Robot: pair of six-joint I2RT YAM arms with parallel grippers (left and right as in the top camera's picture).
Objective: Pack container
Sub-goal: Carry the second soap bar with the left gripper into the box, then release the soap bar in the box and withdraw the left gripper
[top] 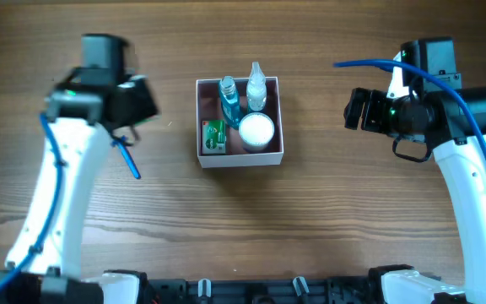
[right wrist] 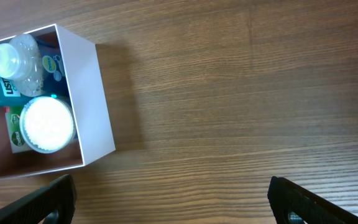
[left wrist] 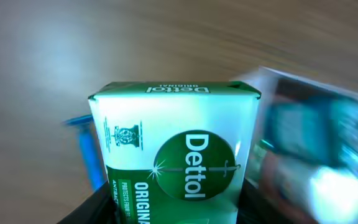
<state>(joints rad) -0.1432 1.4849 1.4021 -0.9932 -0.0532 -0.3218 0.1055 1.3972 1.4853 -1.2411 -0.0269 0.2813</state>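
Brown wood-grain tabletop carries everything, with one arm at each side of it. Between the jaws of the left gripper [left wrist: 174, 210] stands a green-and-white Dettol soap box [left wrist: 179, 143]. The dark fingers show at both of its lower corners and it looks clamped, clear of the wood, with its long axis running straight out from the wrist. Just left of it on the table lies a thin blue stick-like item [left wrist: 90, 155], untouched.

Rightward from those jaws, on about the same line across the table, sits the container [top: 241, 159] at mid-table. It is square, so it has no long axis of its own to match. The left arm is the nearer of the two to it, though not by much.

Inside, a teal bottle [top: 229, 100] and a clear bottle [top: 256, 89] stand along the far wall. A white-lidded jar [top: 256, 131] fills the near right corner and a green pack [top: 215, 135] lies at the left. Bare pink floor shows mainly in the far left corner, so I judge the box must go in on edge or on top of the pack — a tight fit.

The right gripper [right wrist: 173, 205], well to the right of the container, has its jaws spread wide with nothing between them
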